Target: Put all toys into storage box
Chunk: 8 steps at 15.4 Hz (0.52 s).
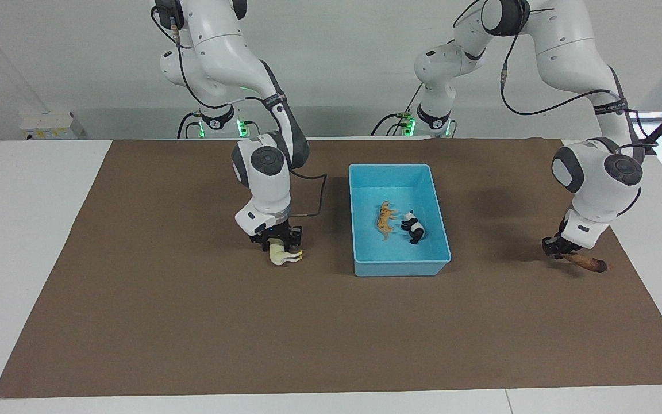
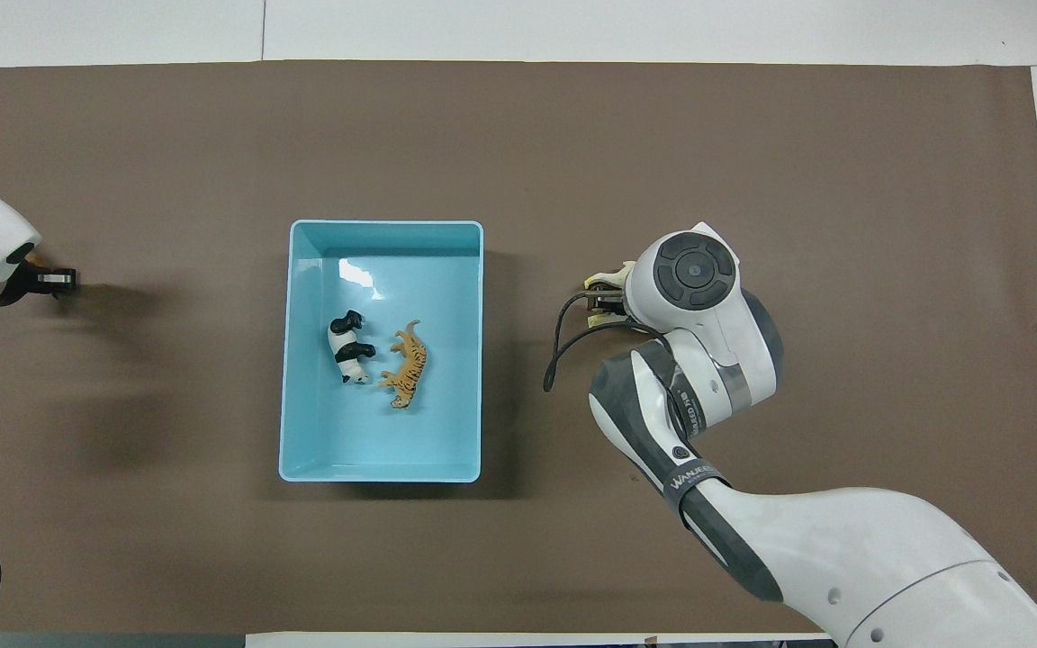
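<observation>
Facing view: right end effector was low over the brown mat toward the right arm's end of the desk, fingers still open, closing around the cream-white horse, which lay just under them on the mat. Left end effector was down near the mat's edge at the left arm's end, clamped on one end of the brown lion; the lion stuck out sideways from the fingers, close to the mat, contact unclear.

Light blue storage box sat mid-desk between the two arms, well apart from both end effectors. Orange striped tiger and black-and-white panda lay inside it, side by side near the middle, close but apart.

Overhead view: horse mostly hidden under the right wrist; lion hidden by the left hand but for a small brown tip; tiger and panda in the box.
</observation>
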Available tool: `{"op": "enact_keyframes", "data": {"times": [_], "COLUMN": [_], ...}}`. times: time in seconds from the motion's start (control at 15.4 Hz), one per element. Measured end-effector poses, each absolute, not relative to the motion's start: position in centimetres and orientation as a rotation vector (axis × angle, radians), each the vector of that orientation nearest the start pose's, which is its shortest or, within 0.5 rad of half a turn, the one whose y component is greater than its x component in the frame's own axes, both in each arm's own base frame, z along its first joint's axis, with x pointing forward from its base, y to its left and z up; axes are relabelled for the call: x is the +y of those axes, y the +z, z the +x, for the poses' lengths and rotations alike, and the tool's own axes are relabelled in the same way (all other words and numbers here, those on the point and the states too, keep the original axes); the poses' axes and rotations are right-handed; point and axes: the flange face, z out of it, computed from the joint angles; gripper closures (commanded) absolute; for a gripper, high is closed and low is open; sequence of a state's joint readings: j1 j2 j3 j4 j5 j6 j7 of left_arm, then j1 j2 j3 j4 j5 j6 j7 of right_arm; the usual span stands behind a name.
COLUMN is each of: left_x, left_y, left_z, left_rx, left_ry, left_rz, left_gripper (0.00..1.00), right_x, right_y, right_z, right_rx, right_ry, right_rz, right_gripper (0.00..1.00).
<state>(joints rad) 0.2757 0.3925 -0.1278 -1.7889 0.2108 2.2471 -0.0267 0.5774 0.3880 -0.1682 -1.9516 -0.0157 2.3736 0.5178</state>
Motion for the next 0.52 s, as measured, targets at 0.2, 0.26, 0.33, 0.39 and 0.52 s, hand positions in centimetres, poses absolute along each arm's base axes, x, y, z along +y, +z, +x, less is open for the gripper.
{"op": "enact_keyframes", "data": {"times": [0.2,0.26,0.33,0.39,0.52], "left_x": [6.3,4.5,2.2,-0.7,-9.1], "left_y": [39.7,41.8,43.9,46.0,49.1], "left_z": [65.6,65.2,64.4,63.4,60.9], "left_rx": [-0.262,-0.327,-0.391,-0.472,-0.635], "left_ry": [-0.073,-0.054,-0.025,-0.002,0.014], "left_rz": [-3.035,-3.043,-3.046,-3.048,-3.046], "left_gripper": [1.0,1.0,1.0,1.0,1.0], "right_x": [25.5,25.6,25.8,25.9,26.3], "right_y": [29.4,29.8,30.5,31.3,34.1], "right_z": [57.1,57.3,57.6,58.0,59.0], "right_rx": [0.131,0.132,0.133,0.135,0.145], "right_ry": [-0.092,-0.093,-0.092,-0.083,-0.063], "right_rz": [-3.192,-3.192,-3.193,-3.196,-3.204], "right_gripper": [1.0,1.0,1.0,1.0,1.0]}}
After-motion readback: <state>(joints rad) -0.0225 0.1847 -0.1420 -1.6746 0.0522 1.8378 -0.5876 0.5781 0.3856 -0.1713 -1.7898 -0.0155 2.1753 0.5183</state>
